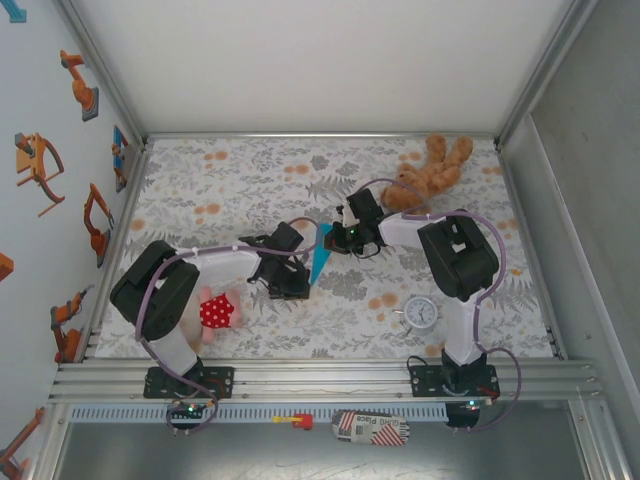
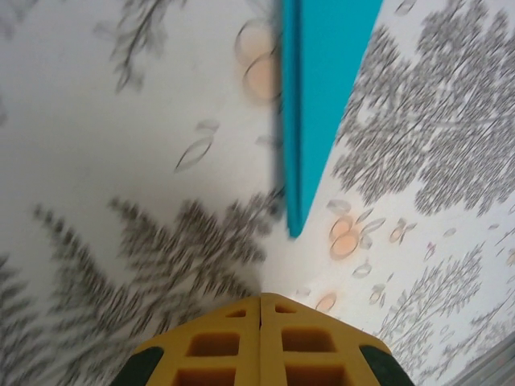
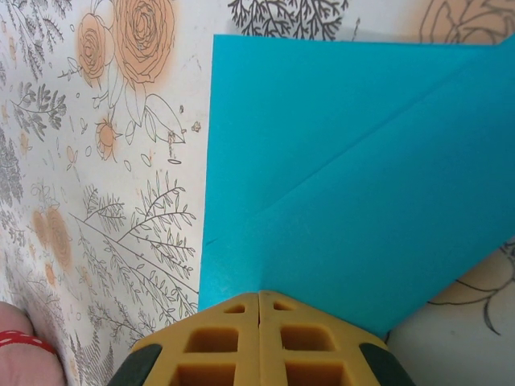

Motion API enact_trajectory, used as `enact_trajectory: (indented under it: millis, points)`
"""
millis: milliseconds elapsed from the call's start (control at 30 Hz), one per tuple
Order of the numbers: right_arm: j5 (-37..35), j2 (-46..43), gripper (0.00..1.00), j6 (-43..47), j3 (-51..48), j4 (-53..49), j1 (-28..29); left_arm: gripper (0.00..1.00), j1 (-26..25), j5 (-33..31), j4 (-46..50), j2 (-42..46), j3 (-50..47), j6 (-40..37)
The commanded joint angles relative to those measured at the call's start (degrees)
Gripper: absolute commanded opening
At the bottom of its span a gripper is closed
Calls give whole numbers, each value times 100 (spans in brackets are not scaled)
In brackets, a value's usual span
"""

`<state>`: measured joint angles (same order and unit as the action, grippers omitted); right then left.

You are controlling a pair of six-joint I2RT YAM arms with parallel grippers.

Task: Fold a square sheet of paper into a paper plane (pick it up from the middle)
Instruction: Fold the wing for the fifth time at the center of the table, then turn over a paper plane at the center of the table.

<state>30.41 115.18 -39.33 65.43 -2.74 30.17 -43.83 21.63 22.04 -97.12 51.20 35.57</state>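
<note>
The turquoise sheet of paper (image 1: 320, 260) lies mid-table, folded into a narrow pointed dart with a diagonal crease (image 3: 362, 161). My right gripper (image 3: 259, 294) is shut, its yellow fingertips resting against the paper's wide end, which runs under them; I cannot tell whether any layer is pinched. In the top view the right gripper (image 1: 338, 240) sits at the paper's far end. My left gripper (image 2: 261, 296) is shut and empty, a short way back from the paper's pointed tip (image 2: 294, 229). From above, the left gripper (image 1: 298, 288) is just left of that tip.
A brown teddy bear (image 1: 425, 175) lies at the back right. A small round white clock (image 1: 421, 313) stands near the right arm's base. A red polka-dot plush (image 1: 215, 312) lies by the left arm, and its edge shows (image 3: 16, 346). The floral table (image 1: 220, 180) has walls on three sides.
</note>
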Motion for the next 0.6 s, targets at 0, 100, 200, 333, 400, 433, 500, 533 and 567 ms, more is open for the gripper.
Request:
enact_trajectory:
  millis: [0,100,200,333,400,433,500,533,567]
  points:
    - [-567,-82,0,148,-89,-646,-12,1,262,-71,455,518,105,-155]
    - [-402,-601,0,103,72,-721,6,8,560,-228,535,837,292,-230]
    - [-405,-1194,12,-52,129,-769,15,20,922,-411,640,1134,425,-320]
    - [-1220,-1700,27,-107,333,-1634,105,41,1452,-606,702,1459,574,-418]
    - [-1920,-1763,33,-144,487,-2218,227,53,1688,-713,748,1580,649,-451]
    - [-2329,-1747,37,-145,607,-2567,323,62,1794,-808,791,1637,691,-495]
    - [-2920,-1661,44,-228,832,-3060,490,75,1875,-1237,887,1776,715,-531]
    - [-3108,-1592,47,-294,931,-3222,583,80,1906,-1376,898,1848,700,-582]
    - [-3257,-1521,55,-370,1017,-3322,659,83,1928,-1477,907,1913,686,-599]
